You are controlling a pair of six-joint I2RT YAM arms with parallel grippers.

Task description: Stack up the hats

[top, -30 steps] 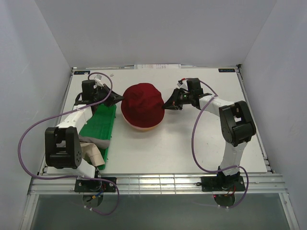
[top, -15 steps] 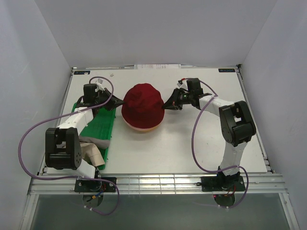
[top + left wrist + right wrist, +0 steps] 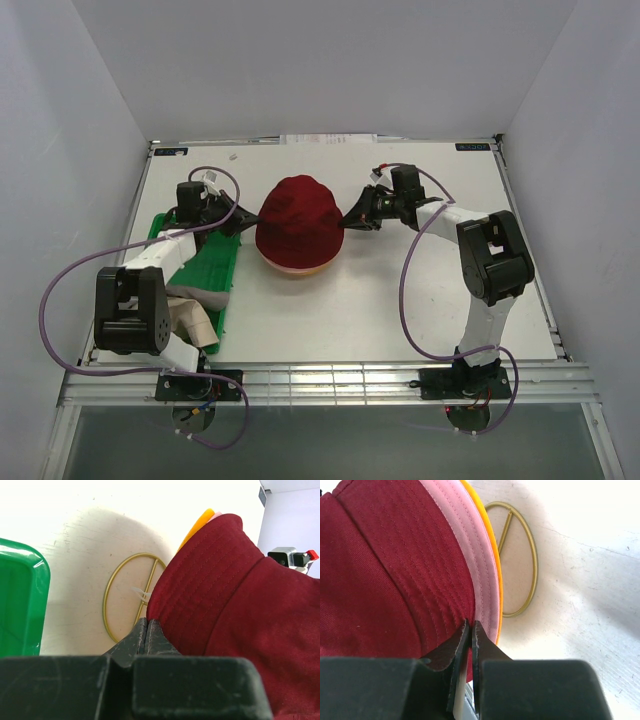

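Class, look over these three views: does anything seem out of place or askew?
Yes: a gold wire ring pokes out from behind the brim of the dark red hat, partly hidden by it. It is no hat, so it looks out of place here.

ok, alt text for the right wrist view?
The right gripper is closed on the brim edge of a dark red hat, which sits over a pale pink hat and a yellow-orange hat. Behind the stack, a gold wire frame lies on the white table.
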